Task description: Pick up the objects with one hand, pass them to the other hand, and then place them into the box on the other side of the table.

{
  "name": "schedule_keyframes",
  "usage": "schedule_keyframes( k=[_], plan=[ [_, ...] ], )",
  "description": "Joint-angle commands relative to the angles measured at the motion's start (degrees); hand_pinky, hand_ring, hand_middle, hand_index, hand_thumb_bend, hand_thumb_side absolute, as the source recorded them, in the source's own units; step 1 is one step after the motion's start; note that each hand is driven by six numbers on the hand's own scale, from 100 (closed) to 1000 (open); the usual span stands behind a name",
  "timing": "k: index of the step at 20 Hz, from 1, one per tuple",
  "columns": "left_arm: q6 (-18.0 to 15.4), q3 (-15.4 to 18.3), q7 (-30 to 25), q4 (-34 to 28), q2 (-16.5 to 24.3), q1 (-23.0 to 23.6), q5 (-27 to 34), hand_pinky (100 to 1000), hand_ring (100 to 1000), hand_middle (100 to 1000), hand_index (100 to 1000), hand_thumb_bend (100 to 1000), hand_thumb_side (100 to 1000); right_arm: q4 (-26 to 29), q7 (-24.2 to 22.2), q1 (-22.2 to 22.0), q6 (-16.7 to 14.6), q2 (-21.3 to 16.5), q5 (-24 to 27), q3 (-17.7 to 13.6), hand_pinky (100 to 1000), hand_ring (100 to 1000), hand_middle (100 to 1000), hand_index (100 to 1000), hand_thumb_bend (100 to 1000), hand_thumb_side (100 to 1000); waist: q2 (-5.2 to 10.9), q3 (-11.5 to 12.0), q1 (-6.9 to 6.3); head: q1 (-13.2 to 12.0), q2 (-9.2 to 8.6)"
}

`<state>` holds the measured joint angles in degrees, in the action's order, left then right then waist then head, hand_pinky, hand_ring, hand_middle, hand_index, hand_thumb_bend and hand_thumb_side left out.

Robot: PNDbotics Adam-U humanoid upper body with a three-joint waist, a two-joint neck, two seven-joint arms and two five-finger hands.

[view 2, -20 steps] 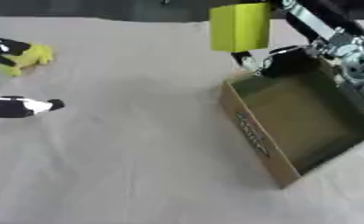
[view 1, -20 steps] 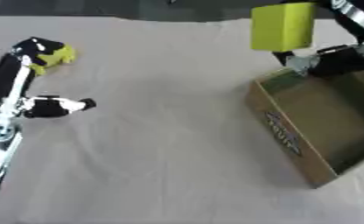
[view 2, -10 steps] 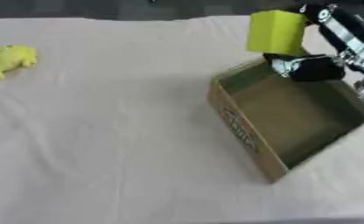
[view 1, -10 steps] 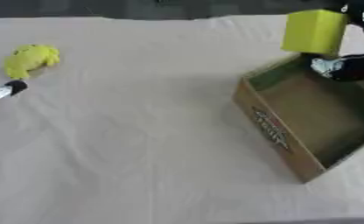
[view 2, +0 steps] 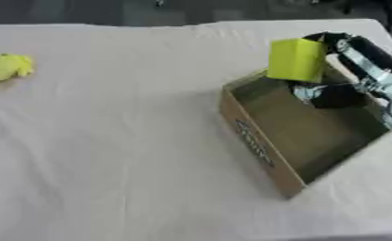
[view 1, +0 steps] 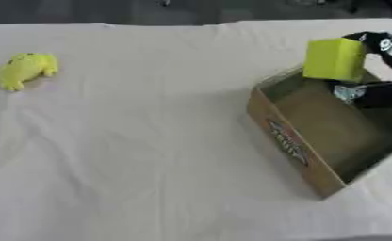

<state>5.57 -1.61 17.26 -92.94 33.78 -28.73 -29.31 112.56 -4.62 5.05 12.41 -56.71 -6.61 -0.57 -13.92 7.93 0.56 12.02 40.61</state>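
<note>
Right hand (view 2: 347, 70) clamped on yellow-green block (view 2: 296, 60), fingers curled round its far side and thumb below. Block held above far rim of cardboard box (view 2: 257, 141), over the open interior, not yet touching the floor of the box. Compared with one second ago: block carried lower and closer to the box opening; tilt little changed. Judged as the final lowering stage of placement, release pending.

Left hand gone from both views; seen one second ago well left of the box, beside the yellow soft toy (view 1: 24, 69), and since withdrawn past the left edge. Finger state impossible to tell. Only a small dark sliver at the left edge of the left eye view, not identifiable.

Soft toy lying on white tablecloth (view 1: 150, 155), far left of the box, untouched. Judged as next item for pickup by the left hand, handover, then transfer to the box.
</note>
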Motion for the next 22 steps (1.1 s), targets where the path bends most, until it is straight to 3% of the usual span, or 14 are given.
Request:
schedule_keyframes(
  k=[1,3,7,9,10,12,14,19,22],
  plan=[
    [0.4,1.7,1.0,-1.1,2.5,-1.0,-0.9,642,724,687,770,901,218,-0.8,-1.3,0.6,-0.1,-3.0,-1.8,-0.4,925,780,726,866,100,238,0.61,0.1,-0.02,0.3,-0.8],
    [0.7,2.2,1.4,-1.2,2.7,-0.9,-1.1,643,723,687,770,903,218,-1.6,-1.7,0.6,0.0,-3.2,-2.9,-0.5,920,787,734,870,100,217,0.6,0.2,0.01,0.4,-0.79],
    [1.2,3.1,2.2,-1.4,3.1,-0.8,-1.5,642,723,685,767,901,215,-3.4,-2.5,0.1,0.9,-3.8,-6.8,-0.8,913,824,778,901,100,309,0.63,0.2,0.09,0.5,-0.68],
    [1.3,3.3,2.4,-1.4,3.2,-0.7,-1.6,642,722,684,767,901,216,-4.2,-2.9,0.0,1.5,-4.1,-9.0,-0.7,914,854,808,924,100,364,0.64,0.2,0.07,0.5,-0.73],
    [1.4,3.4,2.5,-1.4,3.2,-0.6,-1.6,642,722,683,768,902,218,-4.4,-3.1,-0.1,1.5,-4.2,-10.0,-0.6,919,884,839,948,100,470,0.64,0.2,0.05,0.5,-0.66],
    [1.5,3.4,2.5,-1.3,3.3,-0.6,-1.6,642,722,683,767,906,217,-4.6,-3.6,-0.2,1.1,-4.3,-11.7,-0.4,935,922,859,968,105,539,0.63,0.2,0.01,0.6,-0.56],
    [1.5,3.5,2.6,-1.3,3.2,-0.6,-1.6,641,722,683,768,905,220,-4.7,-4.7,-0.3,0.3,-4.5,-13.2,-0.2,942,931,856,961,189,604,0.62,0.2,-0.02,0.6,-0.5],
    [1.5,3.5,2.6,-1.0,3.3,-0.4,-1.6,641,722,681,767,905,221,-4.4,-6.2,-0.7,-0.9,-4.5,-17.0,-0.2,956,947,868,968,271,624,0.58,0.1,-0.05,0.6,-0.25],
    [1.5,3.7,2.7,-1.1,3.2,-0.4,-1.8,641,722,680,767,904,218,-4.2,-7.1,-1.1,-2.1,-4.7,-18.3,-0.2,983,971,883,981,372,679,0.6,0.0,-0.02,0.6,-0.19]
  ],
)
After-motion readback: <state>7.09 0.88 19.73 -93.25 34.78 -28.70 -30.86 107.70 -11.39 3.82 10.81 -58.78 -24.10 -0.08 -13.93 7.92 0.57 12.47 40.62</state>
